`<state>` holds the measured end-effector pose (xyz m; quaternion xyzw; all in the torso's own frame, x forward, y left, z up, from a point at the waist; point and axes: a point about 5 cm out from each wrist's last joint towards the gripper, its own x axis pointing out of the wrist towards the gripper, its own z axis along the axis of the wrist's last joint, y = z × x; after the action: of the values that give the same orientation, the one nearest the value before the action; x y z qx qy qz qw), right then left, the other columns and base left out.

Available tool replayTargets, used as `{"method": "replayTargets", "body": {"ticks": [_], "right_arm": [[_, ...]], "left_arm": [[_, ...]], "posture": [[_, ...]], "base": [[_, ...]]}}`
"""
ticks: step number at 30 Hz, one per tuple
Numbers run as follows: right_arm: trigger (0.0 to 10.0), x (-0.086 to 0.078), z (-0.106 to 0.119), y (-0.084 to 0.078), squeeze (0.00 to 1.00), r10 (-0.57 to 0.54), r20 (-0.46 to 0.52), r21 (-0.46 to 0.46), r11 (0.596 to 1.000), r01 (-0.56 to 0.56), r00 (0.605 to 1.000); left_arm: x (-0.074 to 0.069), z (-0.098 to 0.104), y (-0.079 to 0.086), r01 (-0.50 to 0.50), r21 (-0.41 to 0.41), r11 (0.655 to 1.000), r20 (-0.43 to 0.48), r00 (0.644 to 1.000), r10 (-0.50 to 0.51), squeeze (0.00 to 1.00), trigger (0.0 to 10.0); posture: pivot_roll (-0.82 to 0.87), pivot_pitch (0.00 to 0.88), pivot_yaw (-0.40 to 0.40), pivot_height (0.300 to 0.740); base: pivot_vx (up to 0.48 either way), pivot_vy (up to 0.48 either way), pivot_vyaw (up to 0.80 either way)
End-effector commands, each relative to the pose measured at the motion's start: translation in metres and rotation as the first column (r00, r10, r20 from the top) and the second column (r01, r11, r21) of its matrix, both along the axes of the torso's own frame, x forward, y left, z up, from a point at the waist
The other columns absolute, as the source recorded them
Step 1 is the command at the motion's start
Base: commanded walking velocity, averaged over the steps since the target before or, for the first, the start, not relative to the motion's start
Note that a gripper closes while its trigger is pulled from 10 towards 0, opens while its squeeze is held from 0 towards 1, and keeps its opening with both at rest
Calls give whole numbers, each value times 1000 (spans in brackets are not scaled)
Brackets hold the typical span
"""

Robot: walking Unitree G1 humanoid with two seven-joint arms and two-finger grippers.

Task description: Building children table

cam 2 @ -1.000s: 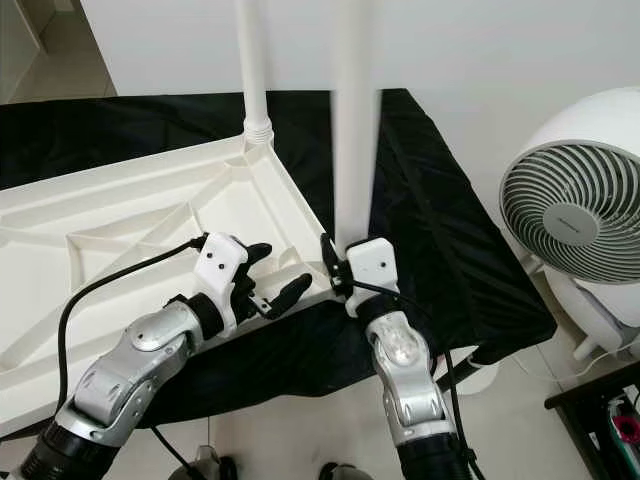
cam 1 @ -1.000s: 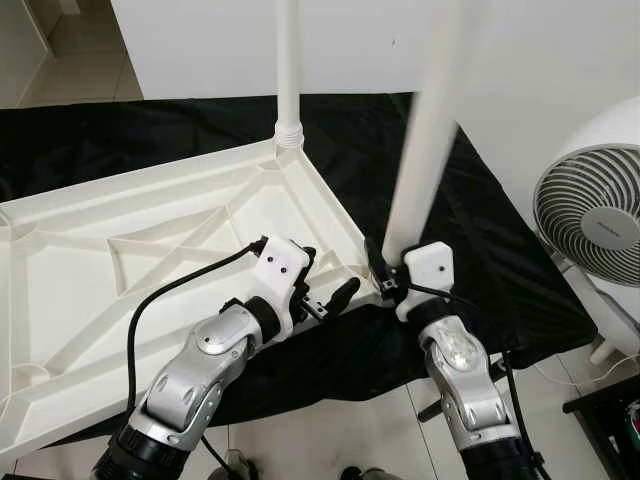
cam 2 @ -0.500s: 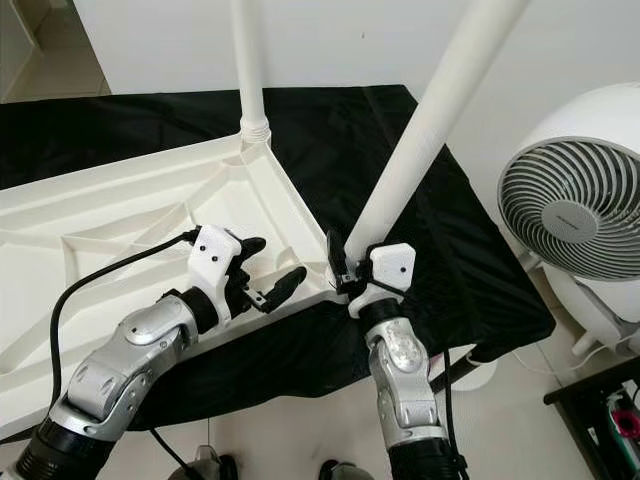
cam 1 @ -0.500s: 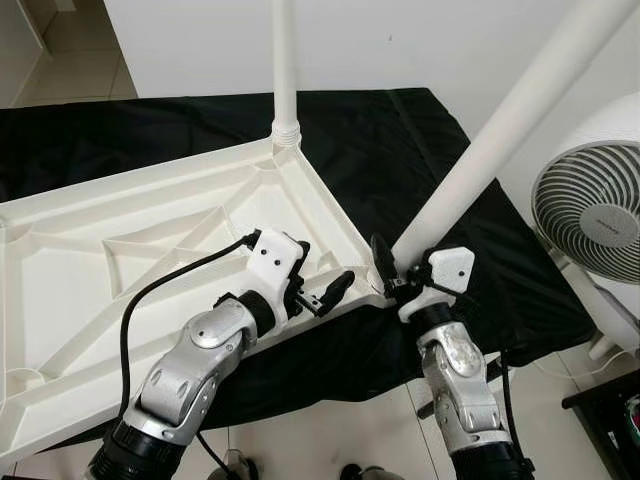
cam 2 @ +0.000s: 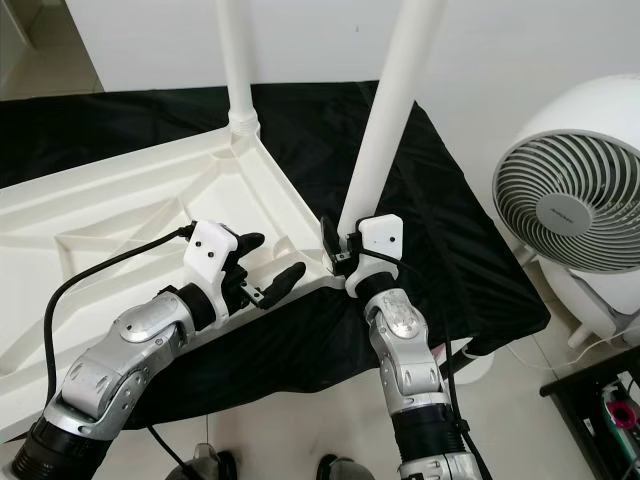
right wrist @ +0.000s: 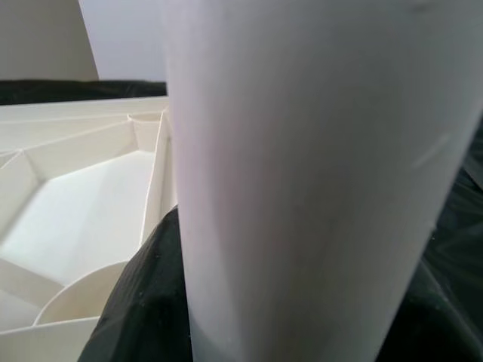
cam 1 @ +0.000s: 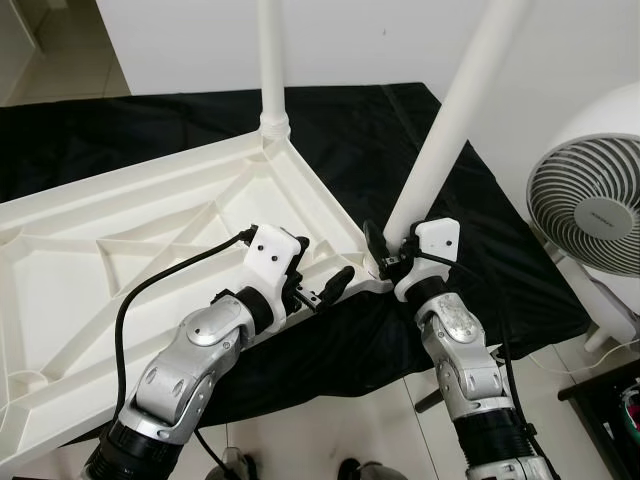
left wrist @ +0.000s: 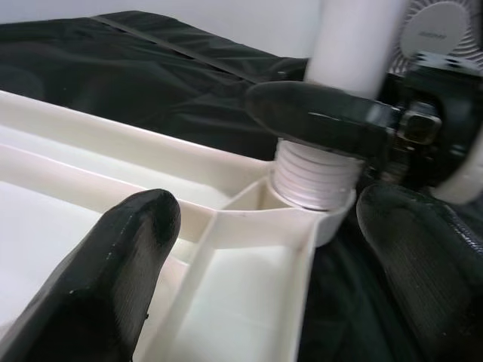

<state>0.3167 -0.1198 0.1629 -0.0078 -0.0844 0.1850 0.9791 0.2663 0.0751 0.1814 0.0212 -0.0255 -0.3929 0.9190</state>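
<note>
1. Left eye view: the upturned white tabletop [cam 1: 120, 270] lies ribs-up on a black cloth [cam 1: 400, 150], reaching from 9 o'clock to the centre, its near corner socket [left wrist: 313, 200] right in front of me between my two arms.
2. One leg [cam 1: 270, 60] already stands upright in the far corner at 12 o'clock.
3. The second leg [cam 1: 450, 110] is the piece I am working on. Its long axis rises from the near corner and leans toward 1 o'clock, so it is tilted, not square to the socket.
4. My right gripper [cam 1: 385, 255] is clamped around the foot of this leg; the right wrist view shows my black fingers [right wrist: 143, 302] wrapped on the white tube.
5. My left gripper [cam 1: 318, 290] sits at 9 o'clock from that socket, fingers [left wrist: 113, 279] spread apart and holding nothing, straddling the tabletop rim.
6. In the left wrist view the leg's threaded end [left wrist: 313, 177] rests in the socket mouth, threads showing above the rim, so I judge it not fully seated.
7. The right arm is the nearer one; I judge the next move calls for bringing the leg's axis upright before turning it home.
</note>
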Motion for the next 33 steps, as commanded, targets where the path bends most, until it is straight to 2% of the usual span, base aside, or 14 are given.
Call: {"method": "replayTargets", "body": {"ticks": [1,3,6,8,9,11,13,14,15,17,25,27,30,33], "right_arm": [[10000,-5,-44,-2,0,-1,-222,-35,999,-7,975],[10000,-5,-43,-3,0,-8,-211,-39,999,0,977],[10000,0,-42,-7,0,-29,-243,45,998,41,969],[10000,0,-42,-7,0,-29,-243,45,998,41,969],[10000,2,-44,-10,0,-63,-270,77,993,87,961],[10000,2,-45,-11,0,-76,-281,88,991,105,957],[10000,2,-45,-11,0,-82,-276,79,991,107,958],[10000,2,-44,-11,0,-94,-244,10,995,99,965],[10000,2,-44,-11,0,-94,-244,10,995,99,965],[10000,0,-41,-8,0,-84,-180,-66,995,74,980],[10000,-7,-46,-1,0,-42,-144,-167,986,18,989],[10000,-8,-46,-1,0,-46,-131,-177,984,23,990],[10000,-13,-52,-7,0,-64,-168,-109,993,46,984],[10000,-15,-55,-11,0,-90,-167,-92,993,75,982]], "left_arm": [[-3,1,1,38,5,999,-2,999,-38,0,10000],[-3,1,1,36,5,999,-2,999,-36,0,10000],[-2,1,1,31,7,1000,-2,1000,-30,0,10000],[-2,1,1,31,7,1000,-2,1000,-30,0,10000],[-2,1,2,31,8,999,-1,1000,-31,0,10000],[-2,2,2,31,8,999,0,1000,-31,0,10000],[-2,2,2,29,10,1000,1,1000,-29,0,10000],[-2,2,2,29,8,1000,2,1000,-29,0,10000],[-2,2,2,29,8,1000,2,1000,-29,0,10000],[-1,3,2,29,9,1000,2,1000,-29,0,10000],[-1,4,5,18,2,1000,3,1000,-19,0,10000],[-1,5,5,15,2,1000,4,1000,-15,0,10000],[-1,5,6,11,3,1000,5,1000,-11,0,10000],[0,6,6,7,2,1000,5,1000,-7,0,10000]], "posture": [[119,190,-10,740],[119,190,-10,740],[122,185,-13,740],[122,185,-13,740],[125,179,-12,740],[125,179,-12,740],[125,179,-12,740],[124,175,-12,740],[124,175,-12,740],[124,174,-13,740],[126,179,-14,740],[126,179,-14,740],[130,185,-13,740],[130,185,-13,740]], "base": [[0,0,0],[0,0,0],[0,0,0],[0,0,0],[0,0,0],[0,0,0],[0,0,0],[0,0,0],[0,0,0],[0,0,0],[0,0,0],[0,0,0],[0,0,0],[0,0,0]]}}
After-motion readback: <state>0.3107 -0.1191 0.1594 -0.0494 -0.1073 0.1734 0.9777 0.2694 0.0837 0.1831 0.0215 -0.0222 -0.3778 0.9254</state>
